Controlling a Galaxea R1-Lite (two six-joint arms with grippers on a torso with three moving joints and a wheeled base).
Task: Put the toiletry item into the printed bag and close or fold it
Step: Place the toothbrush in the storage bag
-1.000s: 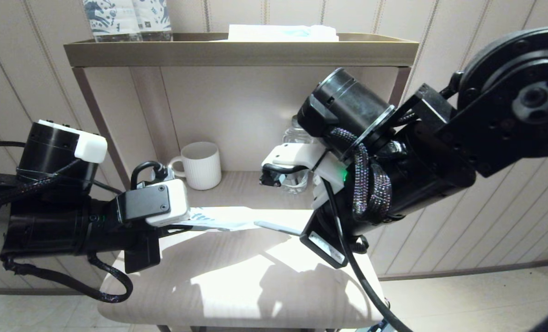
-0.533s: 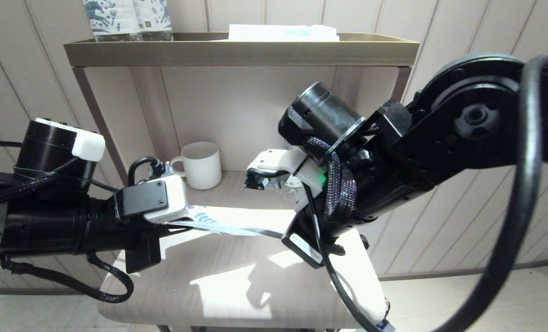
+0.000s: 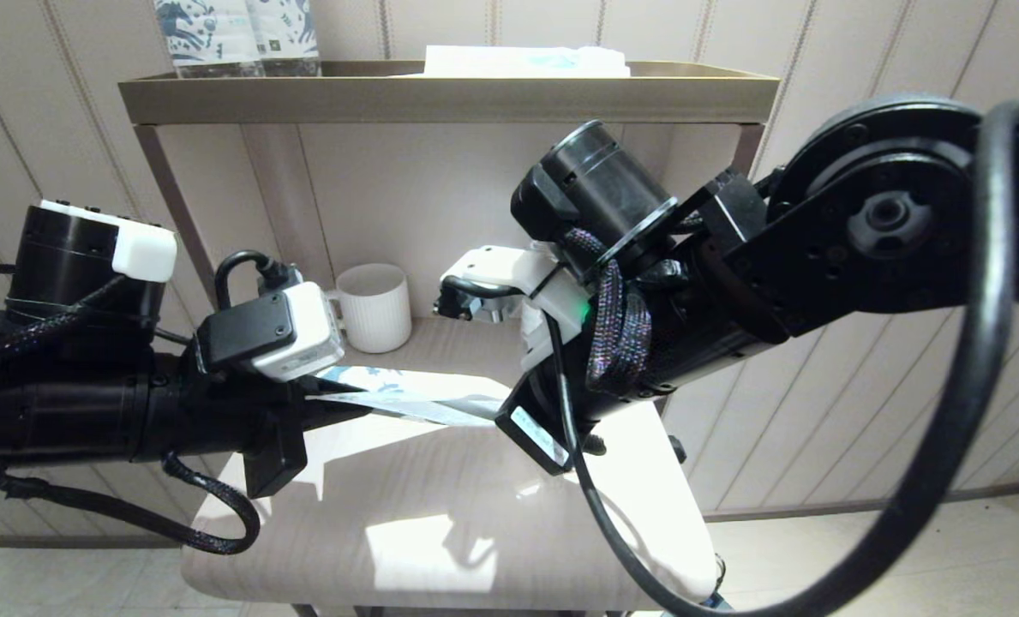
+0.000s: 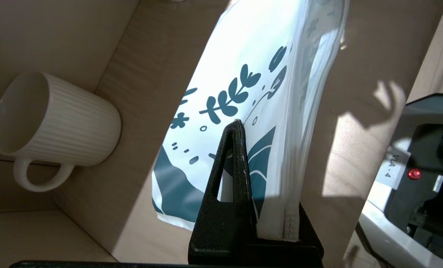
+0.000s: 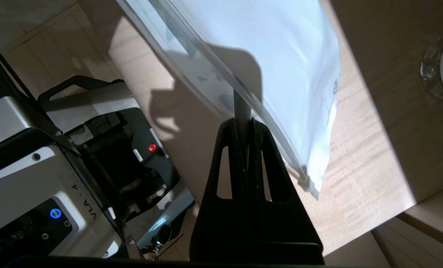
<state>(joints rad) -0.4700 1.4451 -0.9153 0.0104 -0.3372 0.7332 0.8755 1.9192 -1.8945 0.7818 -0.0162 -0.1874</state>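
Left gripper (image 4: pixel 240 149) clamps the printed bag's (image 4: pixel 243 74) edge above the table (image 3: pixel 440 514); right gripper (image 5: pixel 245 126) pinches the toothbrush (image 5: pixel 240 108), which seems partly inside the bag. Closing remains.

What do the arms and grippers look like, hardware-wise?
Both arms are black, with cylindrical joints, braided cables and white wrist camera housings. The left gripper and right gripper have black triangular cut-out fingers. A green light glows on the right wrist.
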